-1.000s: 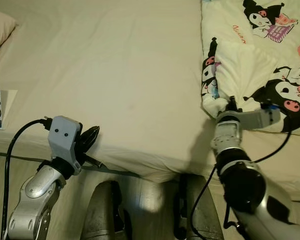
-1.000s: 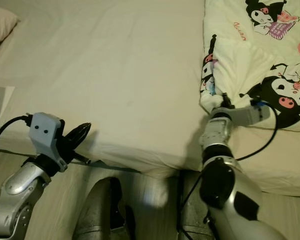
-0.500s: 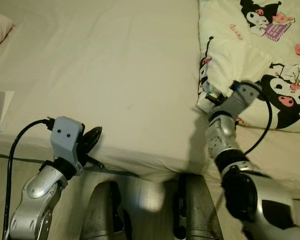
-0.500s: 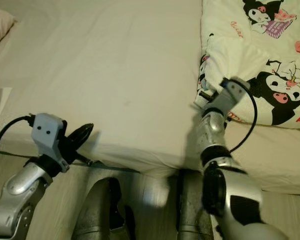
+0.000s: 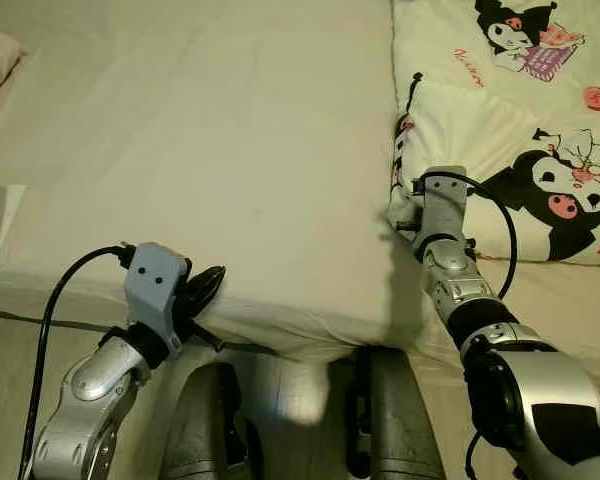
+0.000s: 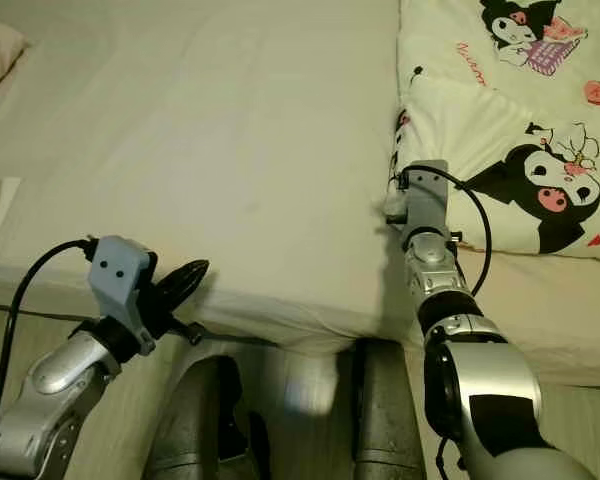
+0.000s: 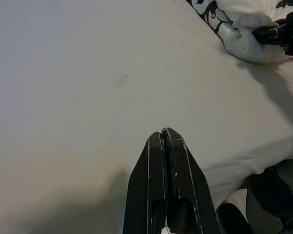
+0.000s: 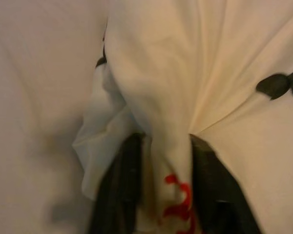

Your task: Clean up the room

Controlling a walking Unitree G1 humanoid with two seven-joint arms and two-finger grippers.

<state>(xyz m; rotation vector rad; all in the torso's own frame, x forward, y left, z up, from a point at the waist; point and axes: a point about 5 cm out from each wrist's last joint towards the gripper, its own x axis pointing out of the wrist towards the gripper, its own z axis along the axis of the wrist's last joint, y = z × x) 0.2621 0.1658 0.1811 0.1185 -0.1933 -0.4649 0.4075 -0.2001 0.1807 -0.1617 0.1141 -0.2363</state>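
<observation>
Now right claw (image 8: 158, 195) pinches the blanket (image 8: 185, 73) corner; left claw (image 7: 166, 146) closed, empty

The bed sheet (image 5: 230, 130) is plain cream. The blanket (image 5: 520, 110) is pale yellow, printed with black-and-white cartoon figures, pink hearts and red lettering.

The left pincer (image 7: 167, 146) sits low at seven o'clock, fingers pressed together, pointing toward two o'clock. The right arm reaches to three o'clock, its pincer (image 8: 158, 161) clamped on a fold of blanket (image 5: 500, 130).
</observation>
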